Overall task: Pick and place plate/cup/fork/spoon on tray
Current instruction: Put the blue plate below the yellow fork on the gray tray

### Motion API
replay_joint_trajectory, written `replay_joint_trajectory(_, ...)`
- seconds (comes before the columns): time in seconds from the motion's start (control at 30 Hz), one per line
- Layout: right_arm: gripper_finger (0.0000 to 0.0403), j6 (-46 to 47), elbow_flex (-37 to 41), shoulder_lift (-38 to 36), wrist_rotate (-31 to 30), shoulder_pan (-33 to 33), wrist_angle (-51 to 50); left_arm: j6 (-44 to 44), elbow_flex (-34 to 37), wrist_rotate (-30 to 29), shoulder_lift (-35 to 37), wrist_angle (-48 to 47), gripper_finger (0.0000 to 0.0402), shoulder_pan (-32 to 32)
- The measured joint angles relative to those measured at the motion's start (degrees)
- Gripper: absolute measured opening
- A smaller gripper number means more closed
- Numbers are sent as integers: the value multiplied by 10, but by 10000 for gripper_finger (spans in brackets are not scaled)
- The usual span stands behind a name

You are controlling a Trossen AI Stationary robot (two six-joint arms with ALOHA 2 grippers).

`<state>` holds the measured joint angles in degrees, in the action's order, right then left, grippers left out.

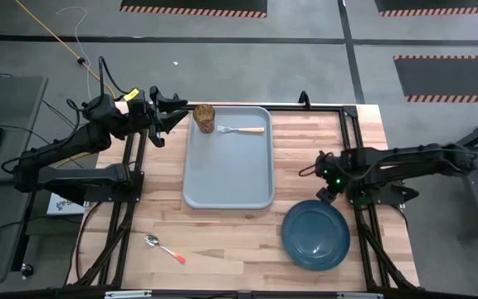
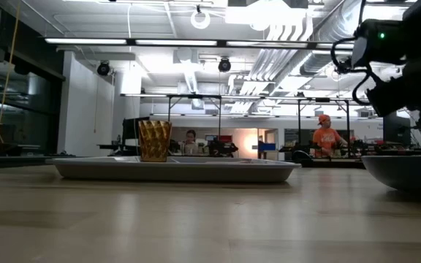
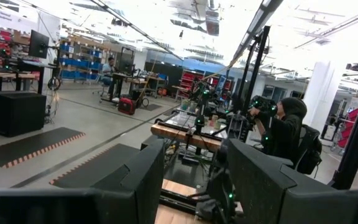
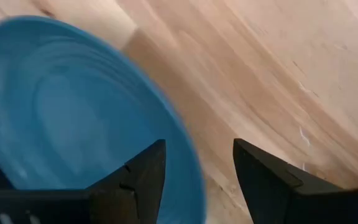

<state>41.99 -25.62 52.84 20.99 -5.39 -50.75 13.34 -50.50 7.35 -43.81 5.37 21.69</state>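
The grey-blue tray [image 1: 226, 166] lies mid-table. The amber cup [image 1: 205, 119] stands upright in its far left corner and also shows in the low view [image 2: 154, 140]. The fork [image 1: 243, 129] lies flat on the tray beside the cup. The dark blue plate [image 1: 315, 235] rests on the table at the near right. The red-handled spoon [image 1: 164, 247] lies on the table at the near left. My right gripper [image 4: 197, 168] is open above the plate's far rim [image 4: 182, 146], one finger over the plate, one over the table. My left gripper [image 1: 177, 116] is open and empty, just left of the cup.
Bare wood shows between the tray and the plate and along the table's near edge. A black frame rail [image 1: 348, 124] runs along the table's right side. People sit at desks in the room beyond the table [image 2: 326, 139].
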Motion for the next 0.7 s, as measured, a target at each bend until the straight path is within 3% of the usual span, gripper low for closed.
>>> replay_joint_trajectory(0.37, 179, -4, 3, 29, -14, 29, 49, 0, 0, 0, 0, -4, 168, 0)
replay_joint_trajectory(0.7, 179, -4, 3, 101, -14, 69, 111, 0, 0, 0, 0, -29, 168, 0)
